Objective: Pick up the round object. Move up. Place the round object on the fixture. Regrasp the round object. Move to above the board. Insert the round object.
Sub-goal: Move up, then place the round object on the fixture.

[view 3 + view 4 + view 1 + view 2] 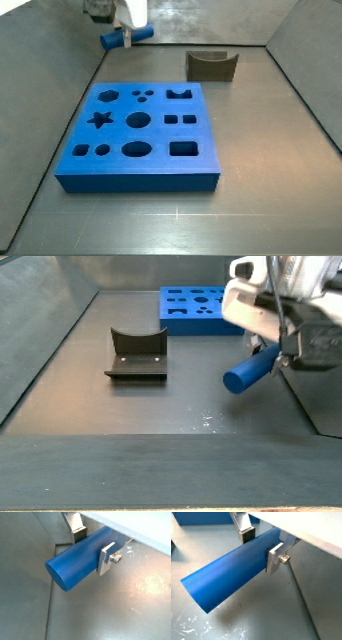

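Note:
My gripper [92,546] is shut on the round object [72,566], a smooth blue cylinder peg, gripped near its middle, with both ends sticking out past the fingers. Both wrist views show this grip [261,547], with the peg [224,579] above the grey floor. In a side view the gripper [123,25] holds the peg [112,40] high near the back left wall, beyond the board [134,182]. The fixture [211,66] stands apart, behind the board's right side. In the other side view the gripper [274,336] carries the tilted peg [251,368] to the right of the fixture [136,353].
Grey walls enclose the floor on all sides. The board [187,320] lies by the far wall in a side view, and its edge [198,516] shows in a wrist view. A floor-wall seam [50,587] runs close to one end of the peg.

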Robot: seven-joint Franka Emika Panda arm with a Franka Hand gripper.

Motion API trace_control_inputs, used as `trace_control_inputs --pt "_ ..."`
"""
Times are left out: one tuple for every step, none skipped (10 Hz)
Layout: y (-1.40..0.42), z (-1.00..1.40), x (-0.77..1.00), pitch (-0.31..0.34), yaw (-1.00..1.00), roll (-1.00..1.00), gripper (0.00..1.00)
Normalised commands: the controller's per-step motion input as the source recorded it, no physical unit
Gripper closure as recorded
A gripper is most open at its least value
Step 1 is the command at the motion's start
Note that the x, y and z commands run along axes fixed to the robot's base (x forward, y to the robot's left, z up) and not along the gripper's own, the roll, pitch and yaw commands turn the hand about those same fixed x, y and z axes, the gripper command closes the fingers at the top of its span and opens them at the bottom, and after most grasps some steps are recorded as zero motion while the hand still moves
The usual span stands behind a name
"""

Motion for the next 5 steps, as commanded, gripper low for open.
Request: trace_control_inputs --pt "0.01 0.23 -0.03 0.055 -0.03 0.06 1.0" --pt "0.0 1.0 0.0 0.0 0.0 0.0 1.0" --pt "0.0 1.0 0.0 -0.001 0.0 0.01 1.0" --pt "0.0 1.0 -0.01 0.018 0.0 0.02 1.0" --pt "0.01 1.0 -0.02 0.027 -0.01 0.02 1.0"
